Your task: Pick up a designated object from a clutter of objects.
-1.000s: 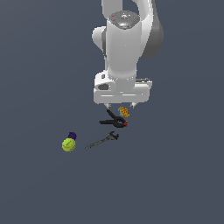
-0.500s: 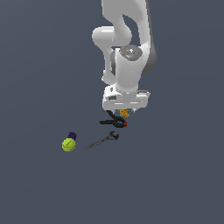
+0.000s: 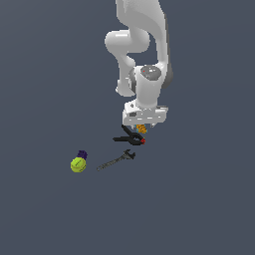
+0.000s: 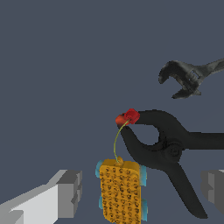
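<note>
Orange block [image 4: 121, 190], studded and edged with bluish nubs, lying on the table [image 4: 65, 65] right between the two fingers of the claw [image 4: 142, 192], nearer the pale finger [image 4: 65, 192] than the grey one [image 4: 214, 190]. Long axis running along the wrist camera's line of sight, long sides facing the fingers, so squeezing would take it across the narrow width. Judged well lined up for a grasp, if a little off-centre.

Claw spread wide, pinching nothing; clear gaps on both sides of the block in the wrist view. In the exterior view, claw [image 3: 142, 128] low over the clutter, only a sliver of the block [image 3: 142, 129] peeking out beneath the hand, height above the table hard to tell.

Just beside the block, touching or nearly so: black clamp [image 4: 168, 148] with red tips [image 4: 128, 117], one handle reaching into the gap between block and grey finger. Likely the main hazard: closing could catch that handle along with the block, or shove the clamp. A thin yellowish wire loop rising from the block toward the red tips; what it belongs to unclear.

Farther out, beyond the clamp, a dark wrench [image 4: 188, 76], apart from both. Well apart, toward the exterior view's left, a yellow-green ball [image 3: 77, 165] with a small purple piece [image 3: 82, 155] touching it; neither in the way.
</note>
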You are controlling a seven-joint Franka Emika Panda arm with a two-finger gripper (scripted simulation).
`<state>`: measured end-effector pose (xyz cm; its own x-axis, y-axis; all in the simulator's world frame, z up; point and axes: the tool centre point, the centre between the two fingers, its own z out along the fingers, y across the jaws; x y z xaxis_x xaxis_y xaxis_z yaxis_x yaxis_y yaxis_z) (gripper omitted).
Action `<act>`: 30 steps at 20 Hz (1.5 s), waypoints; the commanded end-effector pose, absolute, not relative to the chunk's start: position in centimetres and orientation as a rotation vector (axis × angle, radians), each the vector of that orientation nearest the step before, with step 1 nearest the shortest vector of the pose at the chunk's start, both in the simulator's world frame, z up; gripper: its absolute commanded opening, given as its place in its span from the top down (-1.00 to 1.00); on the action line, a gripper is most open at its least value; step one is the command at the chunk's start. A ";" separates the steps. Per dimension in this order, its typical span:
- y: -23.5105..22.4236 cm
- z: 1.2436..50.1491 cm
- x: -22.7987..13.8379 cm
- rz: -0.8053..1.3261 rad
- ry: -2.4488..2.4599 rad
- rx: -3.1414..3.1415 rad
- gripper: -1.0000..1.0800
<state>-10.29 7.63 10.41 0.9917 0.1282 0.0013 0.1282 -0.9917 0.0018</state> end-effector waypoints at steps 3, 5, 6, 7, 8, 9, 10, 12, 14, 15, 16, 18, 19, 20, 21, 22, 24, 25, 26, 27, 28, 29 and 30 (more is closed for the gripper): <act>8.1 9.0 -12.0 0.002 0.226 3.133 -0.92; 8.2 8.6 -12.4 0.001 0.232 3.132 -0.92; 8.2 8.4 -12.6 0.001 0.235 3.132 -0.92; 8.3 8.3 -12.8 0.000 0.237 3.132 -0.92; 8.3 8.2 -12.9 0.000 0.238 3.132 -0.92; 8.3 8.2 -12.9 0.000 0.239 3.132 -0.92; 8.3 8.2 -12.9 0.000 0.239 3.132 -0.92; 8.3 8.2 -12.8 -0.001 0.238 3.132 -0.92; 8.3 8.1 -12.9 -0.001 0.238 3.132 -0.92; 8.3 7.9 -12.9 -0.001 0.238 3.132 -0.92; 8.3 7.7 -12.9 -0.001 0.238 3.132 -0.92; 8.3 7.2 -12.9 -0.001 0.239 3.133 -0.92; 8.3 6.9 -12.9 -0.001 0.239 3.133 -0.92; 8.3 6.5 -13.0 -0.001 0.239 3.133 -0.92; 8.3 6.1 -13.0 -0.001 0.239 3.133 -0.92; 8.3 5.7 -13.0 -0.001 0.239 3.133 -0.92; 8.3 4.8 -13.0 0.000 0.240 3.133 -0.92; 8.3 4.5 -13.0 0.000 0.240 3.133 -0.92; 8.3 4.2 -13.0 0.000 0.240 3.133 -0.92; 8.3 3.9 -13.0 0.000 0.240 3.133 -0.92; 8.3 3.7 -13.0 0.000 0.240 3.132 -0.92; 8.3 3.5 -13.0 0.000 0.240 3.132 -0.92; 8.3 3.3 -13.0 0.000 0.240 3.132 -0.92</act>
